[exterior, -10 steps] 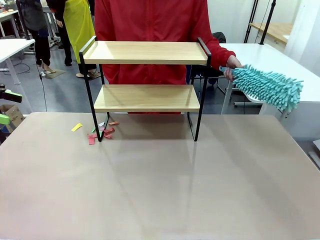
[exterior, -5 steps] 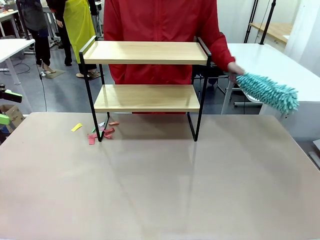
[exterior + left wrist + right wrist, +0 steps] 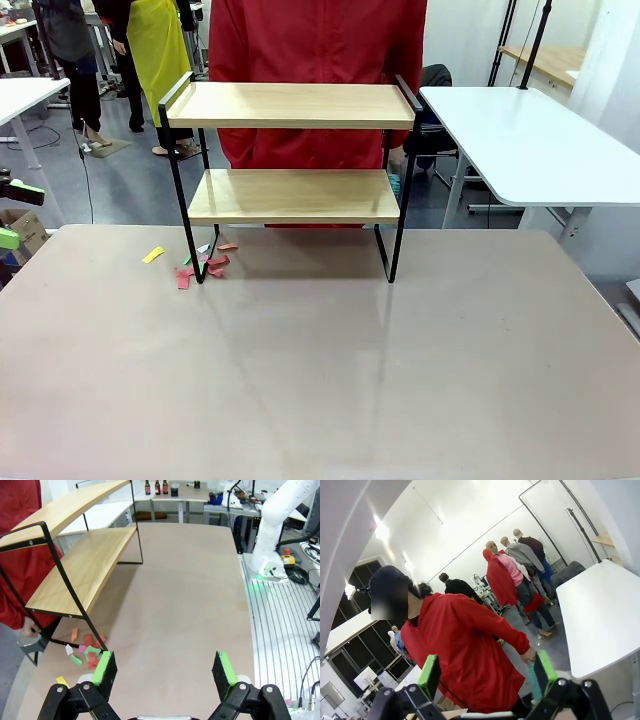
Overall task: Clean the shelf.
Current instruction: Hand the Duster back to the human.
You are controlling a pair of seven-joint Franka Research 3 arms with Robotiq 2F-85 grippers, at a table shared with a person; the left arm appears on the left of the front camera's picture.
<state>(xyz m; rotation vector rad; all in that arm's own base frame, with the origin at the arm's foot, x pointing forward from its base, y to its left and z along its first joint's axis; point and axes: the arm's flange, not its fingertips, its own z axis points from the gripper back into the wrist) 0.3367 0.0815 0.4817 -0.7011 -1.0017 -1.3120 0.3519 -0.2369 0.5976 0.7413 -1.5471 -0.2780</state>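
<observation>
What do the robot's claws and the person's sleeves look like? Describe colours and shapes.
The left claw and right claw are alike: black linked metal fingers, each tipped with a flat bright green pad. The other arm seen beyond is glossy white and rounded. The person wears a red long-sleeved jacket.

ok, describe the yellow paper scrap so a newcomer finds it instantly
Start at the two-tier shelf standing at the far side of the tan table. At its black front leg on the robot's left lies a cluster of paper scraps, mostly red. The yellow scrap lies apart from them, farther to the robot's left, the only yellow one.
</observation>
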